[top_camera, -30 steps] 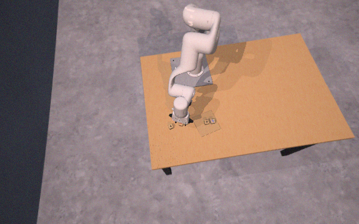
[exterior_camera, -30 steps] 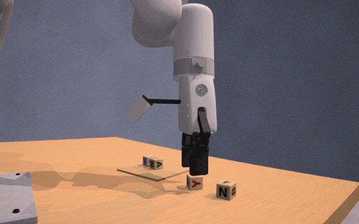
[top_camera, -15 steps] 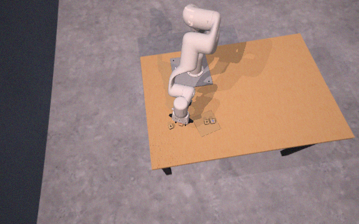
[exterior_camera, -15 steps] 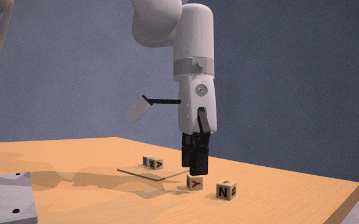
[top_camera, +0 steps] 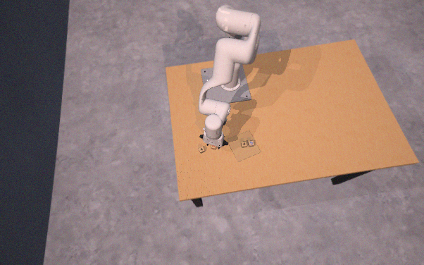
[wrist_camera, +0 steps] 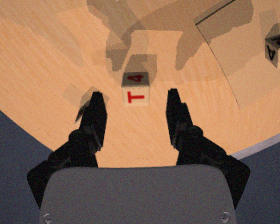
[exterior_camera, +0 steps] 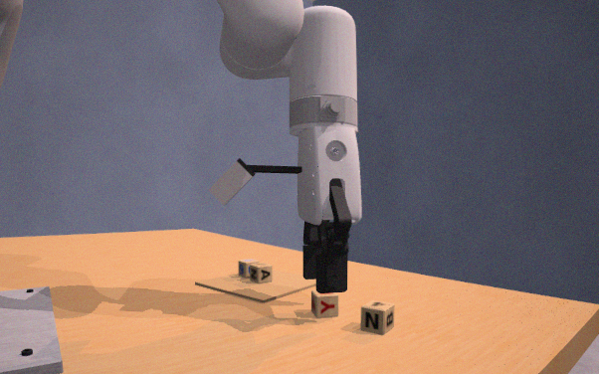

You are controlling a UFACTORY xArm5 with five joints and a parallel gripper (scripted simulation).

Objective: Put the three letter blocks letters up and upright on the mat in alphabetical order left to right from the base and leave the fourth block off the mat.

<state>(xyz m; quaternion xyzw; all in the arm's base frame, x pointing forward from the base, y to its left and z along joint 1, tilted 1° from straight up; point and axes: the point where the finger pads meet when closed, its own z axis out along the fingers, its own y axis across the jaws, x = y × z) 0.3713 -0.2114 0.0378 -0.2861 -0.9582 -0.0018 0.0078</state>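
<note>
So the block with the red letters (top_camera: 213,147) (exterior_camera: 324,304) (wrist_camera: 136,95) is sitting on the wooden table (top_camera: 311,123) (exterior_camera: 141,343) (wrist_camera: 26,45), off the mat, right below the gripper (top_camera: 214,144) (exterior_camera: 326,284) (wrist_camera: 135,101). Fingers are spread, one to each side of it in the wrist view, and they're not pinching anything. Exterior view has a red Y on one side; wrist view has a lit face with a red T plus a shaded face with another red mark.

Near it, also on the bare table, is the N block (top_camera: 201,149) (exterior_camera: 377,318), with N and B on two sides and a dark mark on top I can't read.

Over on the mat (top_camera: 239,155) (exterior_camera: 278,292) (wrist_camera: 228,55), which lies flat, there's a block with dark letters (top_camera: 244,144) (exterior_camera: 261,274) (wrist_camera: 278,52), an A on one side, and just beside it a blue-marked block (top_camera: 251,143) (exterior_camera: 244,268). Only those two are on there, so the row of three isn't done.

Further back, the arm (top_camera: 225,67) (exterior_camera: 322,60) stands on a grey base plate (top_camera: 205,75) (exterior_camera: 42,318).
</note>
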